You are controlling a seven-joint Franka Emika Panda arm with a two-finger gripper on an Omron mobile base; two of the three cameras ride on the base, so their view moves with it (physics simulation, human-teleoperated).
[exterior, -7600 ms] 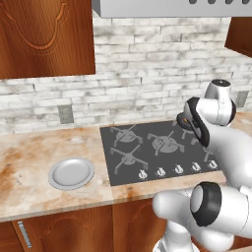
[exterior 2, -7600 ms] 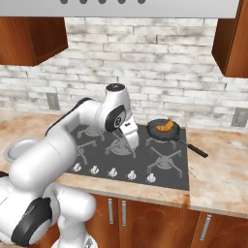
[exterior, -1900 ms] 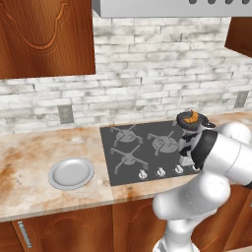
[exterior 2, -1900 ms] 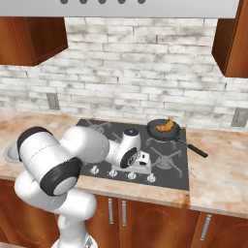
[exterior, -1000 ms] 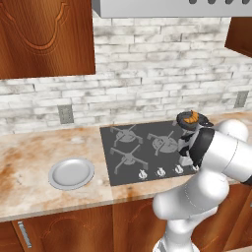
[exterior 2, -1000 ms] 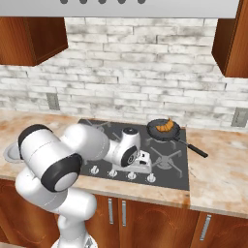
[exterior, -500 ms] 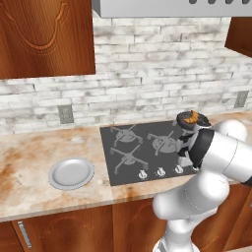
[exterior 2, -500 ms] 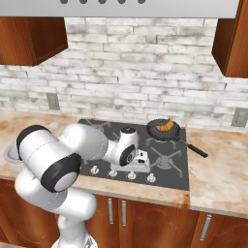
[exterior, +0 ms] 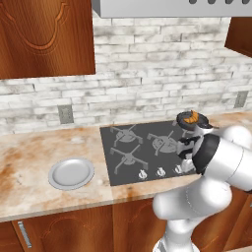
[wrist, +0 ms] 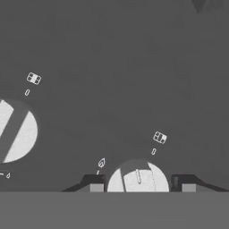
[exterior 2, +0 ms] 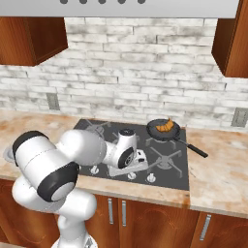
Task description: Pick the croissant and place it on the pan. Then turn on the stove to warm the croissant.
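Gripper (wrist: 138, 188) open astride a knob (wrist: 137, 178) at stove (exterior: 142, 147) front edge; croissant (exterior 2: 166, 126) in pan (exterior 2: 157, 131), back right; plate (exterior: 71, 173) left.

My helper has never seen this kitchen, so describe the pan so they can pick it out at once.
Find the stove, the dark cooktop set in the marbled counter under the brick wall. On its back right burner sits the pan, small, dark and round, its thin black handle running toward the counter. It alone holds the croissant; the grey plate lies left of the cooktop.
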